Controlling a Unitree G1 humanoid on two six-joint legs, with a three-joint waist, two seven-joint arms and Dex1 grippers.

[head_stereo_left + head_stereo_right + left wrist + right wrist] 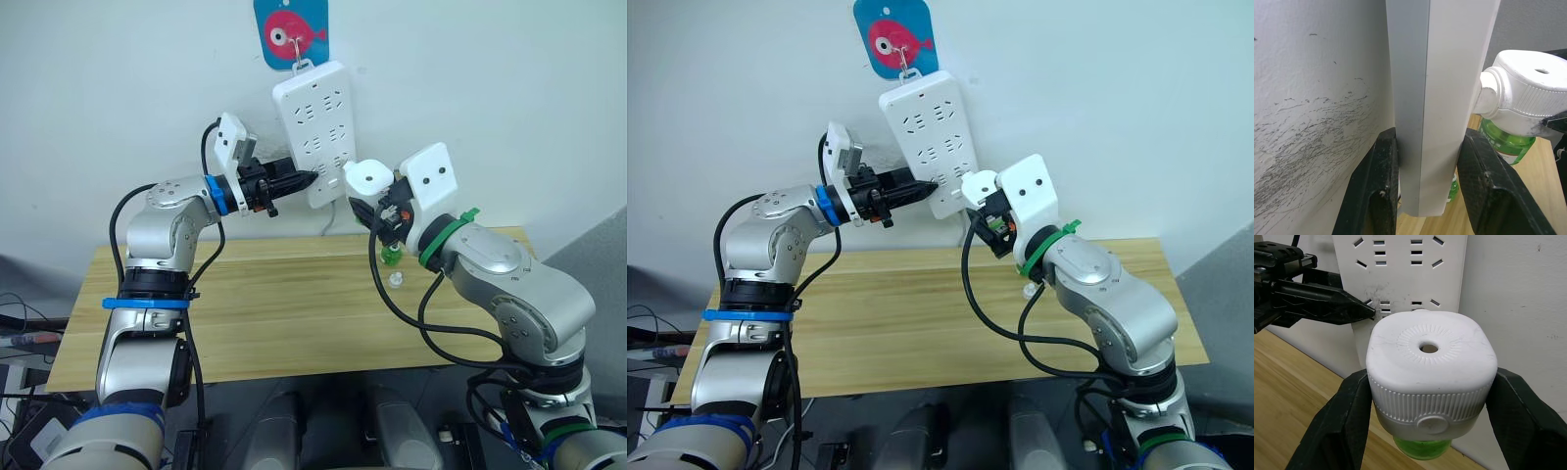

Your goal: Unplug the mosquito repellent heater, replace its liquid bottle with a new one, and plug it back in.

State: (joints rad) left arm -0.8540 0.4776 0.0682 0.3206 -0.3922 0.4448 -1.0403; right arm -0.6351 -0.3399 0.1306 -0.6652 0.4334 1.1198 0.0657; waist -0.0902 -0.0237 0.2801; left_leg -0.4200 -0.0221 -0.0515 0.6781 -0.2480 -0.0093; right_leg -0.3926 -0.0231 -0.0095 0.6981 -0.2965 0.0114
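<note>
The white mosquito repellent heater [1430, 362], with a round hole on top and a green liquid bottle [1422, 450] screwed in below, is clamped between the fingers of my right gripper [377, 201]. Its back sits against the lower right face of the hanging white power strip [318, 127], and its prongs are hidden. My left gripper [1432, 171] is shut on the strip's lower left edge, one black finger [1376, 186] behind it and one in front. A second small green bottle [392, 257] stands on the table under the heater.
The wooden table [274, 313] runs along the white wall. A small clear cap [397, 280] lies near the green bottle. The strip hangs from a blue hook plate with a red fish [292, 34]. Cables loop below both arms.
</note>
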